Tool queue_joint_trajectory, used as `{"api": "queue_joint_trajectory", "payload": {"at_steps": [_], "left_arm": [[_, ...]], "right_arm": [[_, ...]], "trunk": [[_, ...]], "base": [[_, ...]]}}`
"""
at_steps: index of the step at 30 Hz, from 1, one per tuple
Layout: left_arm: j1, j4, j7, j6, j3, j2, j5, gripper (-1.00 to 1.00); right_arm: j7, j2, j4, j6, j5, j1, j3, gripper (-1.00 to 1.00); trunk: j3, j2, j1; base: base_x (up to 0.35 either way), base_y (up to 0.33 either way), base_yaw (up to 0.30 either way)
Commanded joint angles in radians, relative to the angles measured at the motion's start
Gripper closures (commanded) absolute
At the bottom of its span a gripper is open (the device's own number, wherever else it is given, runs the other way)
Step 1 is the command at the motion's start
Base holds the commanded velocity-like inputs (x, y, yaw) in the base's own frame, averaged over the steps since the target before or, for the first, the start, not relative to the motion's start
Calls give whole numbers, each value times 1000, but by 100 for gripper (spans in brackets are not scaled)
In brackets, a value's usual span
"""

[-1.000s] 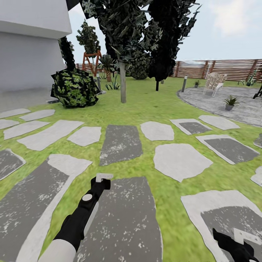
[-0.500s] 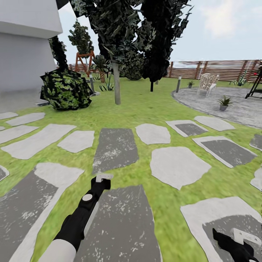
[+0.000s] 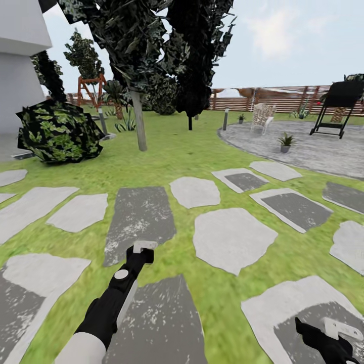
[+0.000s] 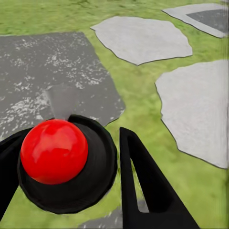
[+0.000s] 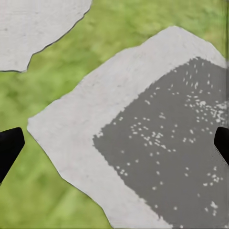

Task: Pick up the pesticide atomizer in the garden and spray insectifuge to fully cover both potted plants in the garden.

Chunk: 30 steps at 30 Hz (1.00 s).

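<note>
Black and matte, the left gripper (image 3: 143,247) hung low over a speckled grey stepping stone (image 3: 139,217); its fingers were apart. At the head view's lower right corner the right gripper (image 3: 339,331) had its dark fingers (image 5: 9,145) spread wide above a pale-edged slab (image 5: 143,157). Irregular flat stones crossed the mottled lawn (image 3: 202,151). Farther off, on rounded grey paving (image 3: 313,149), one potted plant (image 3: 285,142) sat near a wicker chair (image 3: 263,115), before the slatted wooden fence (image 3: 283,98).
</note>
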Motion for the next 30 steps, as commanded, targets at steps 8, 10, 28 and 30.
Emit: {"api": "queue_joint_trajectory", "payload": {"at_steps": [8, 10, 28, 30], "left_arm": [[0, -2, 3, 6, -2, 0, -6, 100], [0, -2, 3, 6, -2, 0, -6, 100], [0, -2, 3, 6, -2, 0, -6, 100], [0, -2, 3, 6, -2, 0, -6, 100]], "right_arm": [[1, 0, -1, 5, 0, -1, 0, -100], [1, 0, -1, 5, 0, -1, 0, -100], [1, 1, -1, 5, 0, 0, 0, -100], [1, 1, -1, 5, 1, 0, 0, -100]], "trunk": [[4, 0, 0], [4, 0, 0], [10, 0, 0], [11, 0, 0]], "base": [[338, 0, -232], [338, 0, -212], [338, 0, -176], [338, 0, -142]]}}
